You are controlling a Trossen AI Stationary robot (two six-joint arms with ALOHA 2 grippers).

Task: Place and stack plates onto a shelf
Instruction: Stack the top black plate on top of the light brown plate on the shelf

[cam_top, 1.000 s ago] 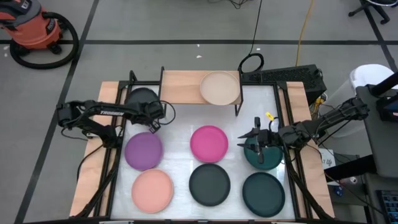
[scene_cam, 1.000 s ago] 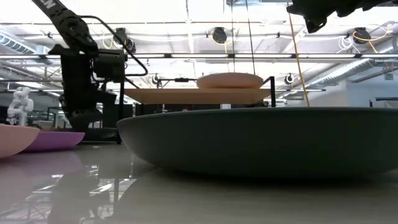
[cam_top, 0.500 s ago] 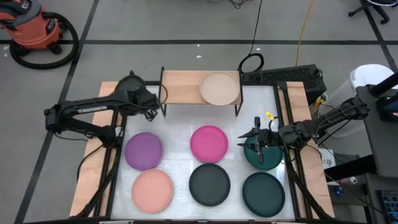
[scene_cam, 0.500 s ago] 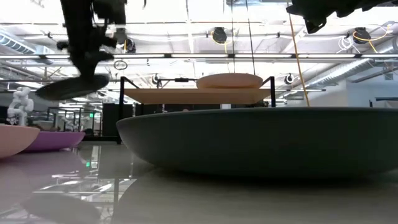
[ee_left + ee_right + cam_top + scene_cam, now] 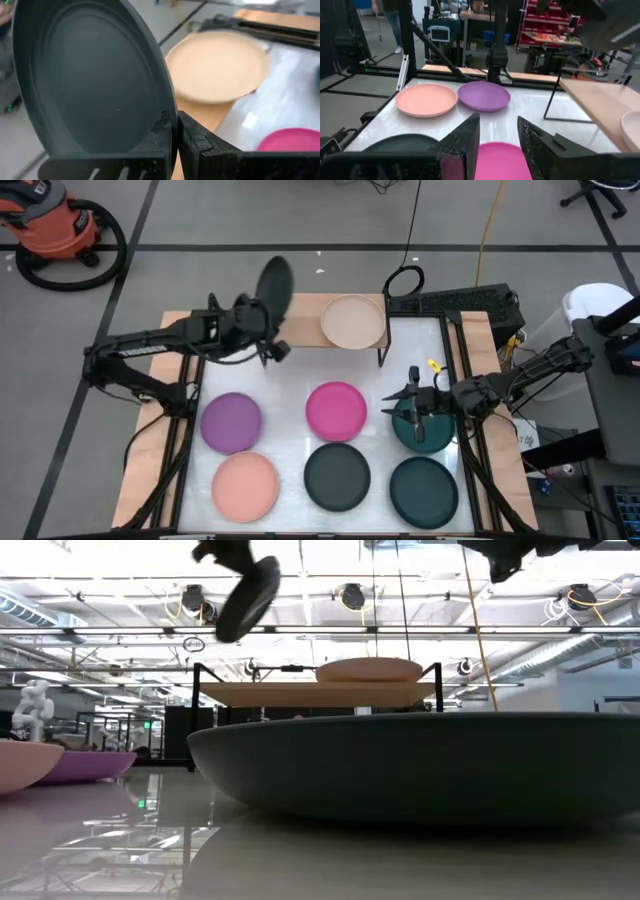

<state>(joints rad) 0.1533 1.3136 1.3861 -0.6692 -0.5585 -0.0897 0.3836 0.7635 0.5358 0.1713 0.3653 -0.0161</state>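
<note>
My left gripper (image 5: 262,318) is shut on a dark grey plate (image 5: 275,283) and holds it in the air over the left end of the shelf (image 5: 300,321); the plate also shows in the low view (image 5: 248,598) and the left wrist view (image 5: 90,80). A beige plate (image 5: 353,321) rests flat on the shelf's right end. My right gripper (image 5: 413,413) is open and hovers above a dark teal plate (image 5: 428,436) at the table's right side, touching nothing. Purple (image 5: 231,421), magenta (image 5: 336,410), salmon (image 5: 245,485), dark grey (image 5: 337,476) and dark teal (image 5: 423,491) plates lie flat on the table. My left gripper pinches the dark grey plate by its rim (image 5: 167,107), one finger on the hollow face and the other finger (image 5: 195,145) on the underside. The plate is lifted clear and tipped steeply, almost on edge, above the shelf.
The shelf's black legs (image 5: 380,350) stand on the table's far part. The shelf top's left half (image 5: 290,330) lies bare beside the beige plate. Cables and a black box (image 5: 460,302) sit past the table's far right corner. A person's legs (image 5: 390,20) show in the room beyond.
My left gripper has risen from table level left of the shelf, carrying the dark grey plate up and toward the right, over the shelf's left end. The plate has gone from lying flat to tipped almost on edge.
</note>
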